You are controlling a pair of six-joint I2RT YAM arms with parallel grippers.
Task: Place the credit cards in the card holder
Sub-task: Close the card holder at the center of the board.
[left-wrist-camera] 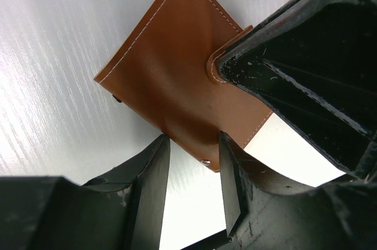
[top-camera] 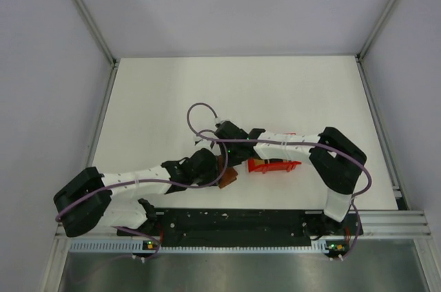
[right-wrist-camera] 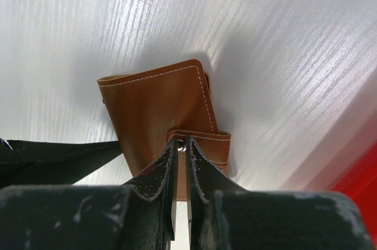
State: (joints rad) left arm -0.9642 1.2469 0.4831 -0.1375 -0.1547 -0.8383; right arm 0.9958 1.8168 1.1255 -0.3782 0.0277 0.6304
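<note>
Spreading white under everything, the table (top-camera: 275,92) carries both arms, which meet a little inside its 6 o'clock edge. The left arm (top-camera: 138,182) comes in from 8 o'clock. The right arm (top-camera: 289,144) rises from its base at 4 o'clock, bends, and runs toward 9 o'clock until its wrist hangs over the meeting point.

A small red box (top-camera: 279,167) lies under the right forearm, just beside the card holder at its 3 o'clock. An orange-yellow sliver (top-camera: 264,163) shows at the box's 9 o'clock end, too small to say whether it is one of the credit cards.

The card holder (top-camera: 229,176), brown with pale stitching, lies flat on the table between the two wrists, folded shut.

The left tool (left-wrist-camera: 194,137) stands open, its two fingers spread over the card holder's near edge, with a corner stud showing in the gap. Whether the tips touch the leather cannot be told.

The right tool (right-wrist-camera: 182,142) is closed to a sliver on the card holder's strap tab (right-wrist-camera: 212,144), at the 6 o'clock side in the right wrist view. The metal snap (right-wrist-camera: 181,147) glints between its fingertips.
</note>
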